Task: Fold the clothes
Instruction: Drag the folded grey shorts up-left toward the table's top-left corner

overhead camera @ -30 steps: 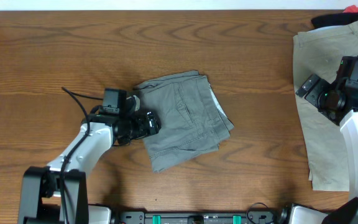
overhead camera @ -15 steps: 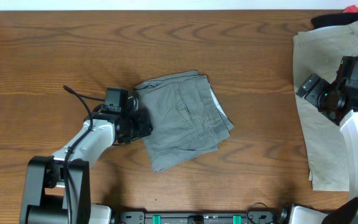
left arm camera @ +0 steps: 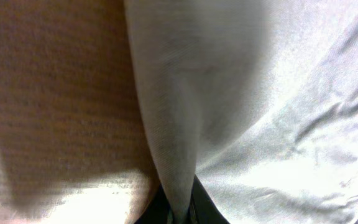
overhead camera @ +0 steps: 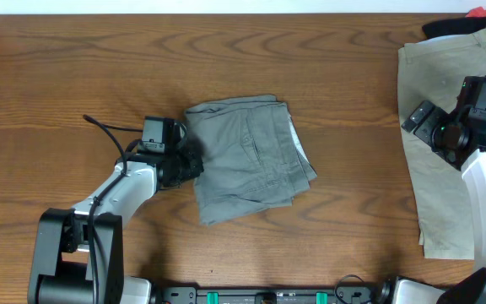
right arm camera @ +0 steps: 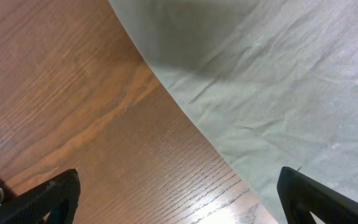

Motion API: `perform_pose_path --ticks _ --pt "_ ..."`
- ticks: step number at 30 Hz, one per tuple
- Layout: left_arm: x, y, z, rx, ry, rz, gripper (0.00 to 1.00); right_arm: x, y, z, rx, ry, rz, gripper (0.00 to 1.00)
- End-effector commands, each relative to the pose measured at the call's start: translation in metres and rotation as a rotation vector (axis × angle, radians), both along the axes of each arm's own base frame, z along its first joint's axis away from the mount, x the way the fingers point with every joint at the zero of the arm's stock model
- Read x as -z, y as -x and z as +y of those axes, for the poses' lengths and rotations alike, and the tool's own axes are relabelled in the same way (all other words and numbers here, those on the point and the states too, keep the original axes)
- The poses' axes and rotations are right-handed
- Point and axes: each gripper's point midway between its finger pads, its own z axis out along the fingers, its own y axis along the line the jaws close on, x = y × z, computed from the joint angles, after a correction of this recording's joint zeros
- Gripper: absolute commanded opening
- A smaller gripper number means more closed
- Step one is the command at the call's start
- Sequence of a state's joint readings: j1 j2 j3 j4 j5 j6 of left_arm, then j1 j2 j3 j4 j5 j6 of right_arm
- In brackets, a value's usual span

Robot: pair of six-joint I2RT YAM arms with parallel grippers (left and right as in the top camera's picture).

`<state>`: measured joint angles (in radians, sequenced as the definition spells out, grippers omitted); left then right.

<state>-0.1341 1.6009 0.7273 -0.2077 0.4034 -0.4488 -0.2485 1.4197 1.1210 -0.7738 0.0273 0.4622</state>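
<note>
Item 1. Left claw: clenched on the grey-green shorts. The left wrist view shows a raised ridge of the cloth running down into the dark fingertips and pinched between them. Bare wood lies to one side of the ridge, and more of the same fabric lies to the other.

Item 2. Grey-green shorts: folded into a compact, slightly skewed rectangle lying flat directly ahead of the left claw. The near left edge is in its grip. A pocket seam shows on top, and layered edges are stacked along the side farthest from the claw.

Item 3. Right claw: released, fingers spread wide with nothing between them. It hangs above the inner border of the tan shorts. In the right wrist view that border crosses diagonally beneath the claw, wood on one side and cloth on the other.

Item 4. Tan shorts: spread out flat under and beyond the right claw, well apart from the left claw.

Item 5. Black garment and red garment: bunched past the right claw at the far edge of the table, touching the top of the tan shorts.
</note>
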Motion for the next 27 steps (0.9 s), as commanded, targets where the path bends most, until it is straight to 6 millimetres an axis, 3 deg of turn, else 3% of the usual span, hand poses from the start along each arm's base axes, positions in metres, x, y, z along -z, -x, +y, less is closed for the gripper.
perform_pose_path --ticks 1,7,15,22,24,27 --pt "0.006 -0.007 0.017 -0.110 -0.039 0.008 0.06 -0.008 0.000 -0.005 0.007 0.020 -0.016 0.99" --pt "0.001 -0.029 0.063 -0.296 -0.066 -0.043 0.06 -0.008 0.000 -0.005 0.007 0.020 -0.016 0.99" --pt "-0.006 -0.041 0.182 -0.720 -0.138 -0.103 0.06 -0.008 0.000 -0.005 0.007 0.020 -0.016 0.99" --pt "-0.010 -0.010 0.279 -1.187 -0.032 -0.084 0.06 -0.008 0.000 -0.005 0.007 0.020 -0.016 0.99" --pt "-0.010 -0.001 0.292 -1.260 0.005 -0.074 0.06 -0.008 0.000 -0.005 0.007 0.020 -0.016 0.99" --pt "-0.009 0.003 0.295 -1.269 0.063 -0.063 0.06 -0.008 0.000 -0.005 0.007 0.020 -0.016 0.99"
